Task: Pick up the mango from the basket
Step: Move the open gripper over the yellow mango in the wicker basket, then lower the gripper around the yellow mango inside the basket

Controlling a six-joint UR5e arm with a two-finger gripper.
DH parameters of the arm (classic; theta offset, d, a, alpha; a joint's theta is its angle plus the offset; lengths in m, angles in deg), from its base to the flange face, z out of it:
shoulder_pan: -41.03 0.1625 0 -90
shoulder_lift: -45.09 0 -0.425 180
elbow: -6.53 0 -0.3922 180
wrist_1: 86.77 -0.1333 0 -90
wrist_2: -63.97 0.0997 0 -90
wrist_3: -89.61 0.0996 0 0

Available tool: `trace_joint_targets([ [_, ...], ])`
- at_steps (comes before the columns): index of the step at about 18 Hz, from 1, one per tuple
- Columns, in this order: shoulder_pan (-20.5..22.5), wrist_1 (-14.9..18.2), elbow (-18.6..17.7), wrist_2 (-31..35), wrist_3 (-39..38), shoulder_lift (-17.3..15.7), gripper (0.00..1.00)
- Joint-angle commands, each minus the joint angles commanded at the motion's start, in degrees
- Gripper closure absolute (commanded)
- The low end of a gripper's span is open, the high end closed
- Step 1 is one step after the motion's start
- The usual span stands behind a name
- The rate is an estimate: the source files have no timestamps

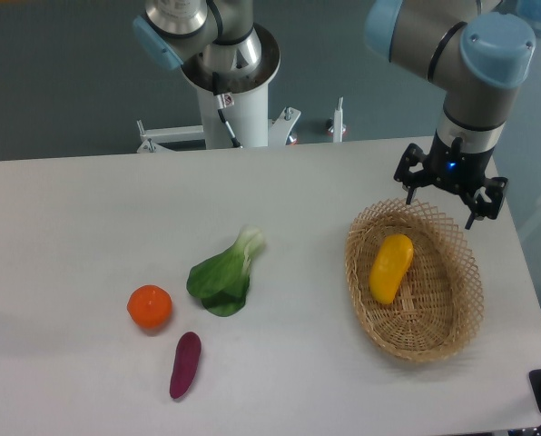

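Up above the basket's far rim hangs the gripper (450,193), fingers spread wide, gripping nothing, the arm's wrist pointing straight down. Below it the mango (391,267) lies inside the basket (454,313), long axis running near-to-far, top end tipped slightly right. Leftward on the counter (89,227): greens (223,276), orange (150,307), sweet potato (185,364).

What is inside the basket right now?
Only the mango lies inside the basket, left of centre; bare wicker shows around it. Whatever is under the mango is hidden.
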Motion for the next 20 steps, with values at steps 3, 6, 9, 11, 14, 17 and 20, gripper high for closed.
trace_joint_targets([
  [3, -0.1, -0.4, -2.1, -0.1, -1.1, 0.1, 0.0],
  [6, -1.1, -2.2, -4.5, -0.1, -1.3, 0.9, 0.0],
  [9, -1.7, -7.5, -5.0, -0.6, -4.2, 3.1, 0.0],
  [11, -1.8, -7.7, -5.1, -0.6, -4.5, 4.3, 0.0],
  [14, -1.8, -7.7, -5.1, -0.6, -4.0, 5.3, 0.0],
  [17, -1.9, -10.5, -6.0, -0.4, -3.7, 6.5, 0.0],
  [20, -1.6, -12.7, -7.4, -0.4, -3.4, 6.7, 0.0],
])
